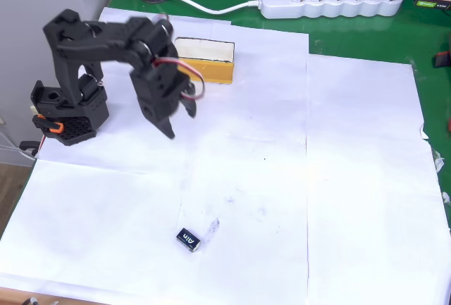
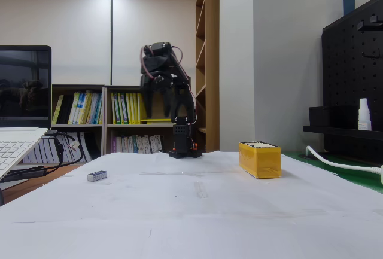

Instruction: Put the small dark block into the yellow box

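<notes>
White paper (image 1: 338, 178) covers the table. Up in the air, the gripper (image 1: 180, 120) is open and holds nothing. It should drop straight over the block (image 1: 188, 238), far from the box (image 1: 204, 60), then pinch its long sides

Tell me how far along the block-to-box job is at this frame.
Nothing is done yet. The small dark block lies on the paper, far from the yellow box. The gripper hangs raised above the paper, holding nothing. Reaching, grasping, carrying and dropping all remain.
</notes>
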You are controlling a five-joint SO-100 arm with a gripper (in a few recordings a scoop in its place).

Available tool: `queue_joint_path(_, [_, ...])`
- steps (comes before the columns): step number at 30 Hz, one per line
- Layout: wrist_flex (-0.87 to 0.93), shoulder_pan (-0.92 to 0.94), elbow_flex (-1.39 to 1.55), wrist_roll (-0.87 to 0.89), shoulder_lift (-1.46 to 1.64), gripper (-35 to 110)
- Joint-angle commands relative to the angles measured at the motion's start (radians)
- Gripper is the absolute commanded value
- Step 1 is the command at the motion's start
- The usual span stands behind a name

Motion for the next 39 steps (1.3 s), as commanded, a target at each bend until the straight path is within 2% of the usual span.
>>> queue_joint_path(1, [-0.046, 0.052, 0.092, -0.035, 0.048, 21])
queue_joint_path(8, [-0.130, 0.120, 0.112, -0.072, 0.138, 21])
queue_joint_path(12, [-0.156, 0.152, 0.143, -0.080, 0.178, 30])
queue_joint_path(24, [-0.304, 0.253, 0.172, -0.319, 0.295, 30])
queue_joint_path(30, [-0.431, 0.279, 0.169, -0.325, 0.365, 30])
queue_joint_path(39, [-0.503, 0.327, 0.133, -0.311, 0.423, 30])
